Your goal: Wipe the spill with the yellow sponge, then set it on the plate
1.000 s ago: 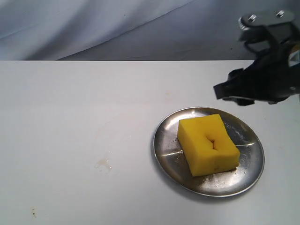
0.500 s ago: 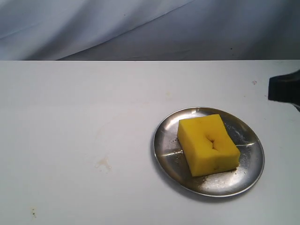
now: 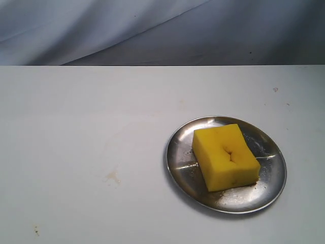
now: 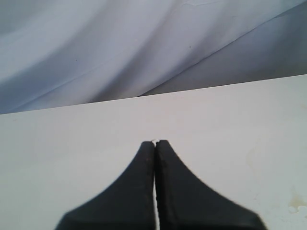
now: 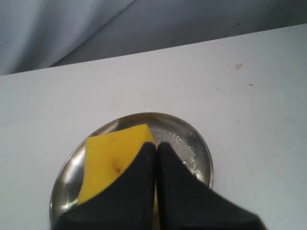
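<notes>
the yellow sponge (image 3: 225,156) lies flat on the plate (image 3: 176,161), which sits right of centre on the near half of the white worktop (image 3: 76,117). the block rests inside the raised rim with its long side running from far to near, angled slightly to the right. a dent and a few small dark pits show on its upper face. small flecks and smears dot the scratched metal around it.

to the left of the plate and apart from it, the spill (image 3: 111,177) shows only as a faint, pale amber mark on the worktop. tiny dark specks (image 3: 36,231) sit at the near left corner, with another at the far right. a grey-blue cloth (image 3: 152,30) hangs in folds behind the far edge.

the left end effector (image 4: 155,142) is clenched, its two black fingers pressed tip to tip with nothing between them, and it hangs over bare worktop. the right end effector (image 5: 156,143) is likewise clenched and empty. its wrist camera shows the sponge and plate just past the fingertips, but whether the tips touch the sponge cannot be told.
</notes>
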